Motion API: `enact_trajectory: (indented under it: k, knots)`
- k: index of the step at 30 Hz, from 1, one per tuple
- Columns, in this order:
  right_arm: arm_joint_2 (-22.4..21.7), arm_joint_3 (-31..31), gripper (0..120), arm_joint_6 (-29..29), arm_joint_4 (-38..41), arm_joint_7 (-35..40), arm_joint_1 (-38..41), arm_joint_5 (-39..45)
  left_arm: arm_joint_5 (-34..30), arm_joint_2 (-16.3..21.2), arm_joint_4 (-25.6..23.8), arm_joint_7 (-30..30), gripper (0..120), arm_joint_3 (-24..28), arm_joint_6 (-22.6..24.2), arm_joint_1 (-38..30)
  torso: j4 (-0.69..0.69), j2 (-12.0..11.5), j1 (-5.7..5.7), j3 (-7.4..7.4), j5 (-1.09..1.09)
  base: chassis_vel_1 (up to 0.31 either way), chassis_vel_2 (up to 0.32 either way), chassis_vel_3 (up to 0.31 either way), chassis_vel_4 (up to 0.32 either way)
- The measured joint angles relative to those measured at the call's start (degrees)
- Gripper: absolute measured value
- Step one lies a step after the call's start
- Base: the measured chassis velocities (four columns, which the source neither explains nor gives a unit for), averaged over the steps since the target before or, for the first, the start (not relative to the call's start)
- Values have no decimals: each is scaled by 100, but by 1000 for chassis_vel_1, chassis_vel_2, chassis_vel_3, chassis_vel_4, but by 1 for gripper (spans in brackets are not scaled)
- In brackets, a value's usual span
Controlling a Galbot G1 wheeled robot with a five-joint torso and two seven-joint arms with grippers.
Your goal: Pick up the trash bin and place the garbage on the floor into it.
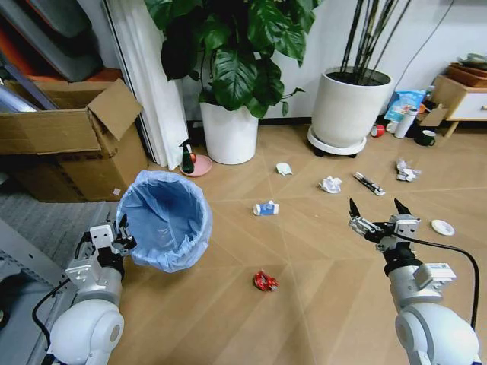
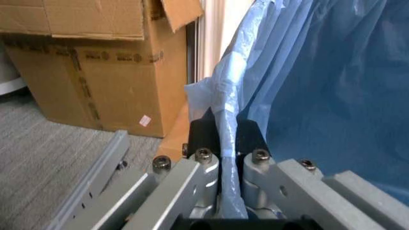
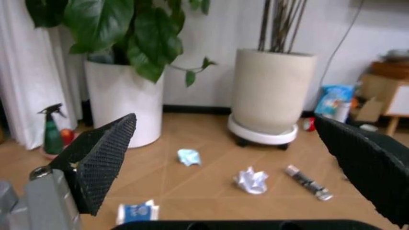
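Here the trash bin [image 1: 169,220], a small round container lined with a crinkly light-blue bag [image 2: 332,86], hangs tilted at the robot's left, its mouth turned toward the open floor. The left gripper [image 1: 119,237] is clamped on the bin's near rim; the left wrist view shows both fingers [image 2: 255,165] pinching a fold of the liner over the edge. The bin appears light and thin-walled, so a rim pinch should carry it, but the film is slick and loose and could slide over the rim if the bin swings. The grip is best kept on the rim itself rather than on the bag alone.

The garbage lies scattered on the wooden floor [image 1: 319,258]: a red crumpled wrapper [image 1: 265,281] nearest the bin, a blue-white packet [image 1: 265,208] beyond it, a pale paper scrap [image 1: 284,169] near the plant pot, a crumpled white wad [image 1: 330,184], a black-white stick wrapper [image 1: 369,183], another wad [image 1: 406,171] and a white disc [image 1: 442,226] at far right. All look weightless and soft; the wads give under a pinch across their bulk, whereas the flat disc and packet probably need an edge hold.

The right gripper [image 1: 377,208] hovers above the floor, jaws spread wide and empty, between the white wad and the disc. A cardboard box [image 1: 68,137] stands behind the bin.
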Motion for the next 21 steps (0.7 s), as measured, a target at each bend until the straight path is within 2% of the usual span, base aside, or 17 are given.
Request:
enact_trajectory:
  k: [3, 7, 9, 11, 12, 13, 14, 17, 18, 20, 21]
  knots:
    - [-124, -109, 100, 20, -234, -30, 36, 116, -17, -8, 12, 7, 0, 27, 12, -27, 0, 0, 0, 0, -1, 0, 75, 18, -20]
    - [-680, -493, 100, 175, -1102, -299, 137, 286, -53, 2, 72, 25, 0, 85, 54, -66, -2, 0, -2, -2, 0, -3, -48, -1, 47]
    - [-759, -547, 100, 184, -1216, -348, 161, 317, -53, 2, 77, 28, 0, 85, 56, -60, -2, 0, -2, -2, -2, -7, -45, -14, 65]
    - [-1312, -916, 100, 253, -1776, -670, 362, 461, -53, -3, 76, 35, 0, 34, 59, 3, -2, 0, -2, -2, 4, -2, -58, -9, 46]
    - [-1458, -1011, 100, 266, -1895, -741, 429, 473, -52, -4, 73, 34, 0, 16, 59, 15, -2, 0, -2, -2, 1, 0, 0, 0, 0]
    - [-1820, -1295, 100, 274, -2188, -963, 596, 517, -49, -7, 53, 31, 0, -38, 60, 58, -1, 0, -2, -1, -5, 0, 0, 0, 0]
    - [-1820, -1295, 100, 274, -2188, -963, 596, 517, -49, -7, 53, 31, 0, -38, 60, 58, -1, 0, -2, -1, -5, 0, 0, 0, 0]
    - [-2248, -1919, 100, 253, -2711, -1476, 954, 529, -47, -16, -25, 13, 0, -130, 57, 144, 0, 0, -1, -1, -3, 0, 0, 0, 0]
    - [-2248, -1919, 100, 253, -2711, -1476, 954, 529, -47, -16, -25, 13, 0, -130, 57, 144, 0, 0, -1, -1, -3, 0, 0, 0, 0]
    - [-2384, -2440, 100, 350, -3216, -1877, 1310, 310, -47, -15, -79, 9, 0, -202, 53, 219, -1, 0, -1, -1, 0, 0, 0, 0, 0]
    - [-2384, -2440, 100, 350, -3216, -1877, 1310, 310, -47, -15, -79, 9, 0, -202, 53, 219, -1, 0, -1, -1, 0, 0, 0, 0, 0]
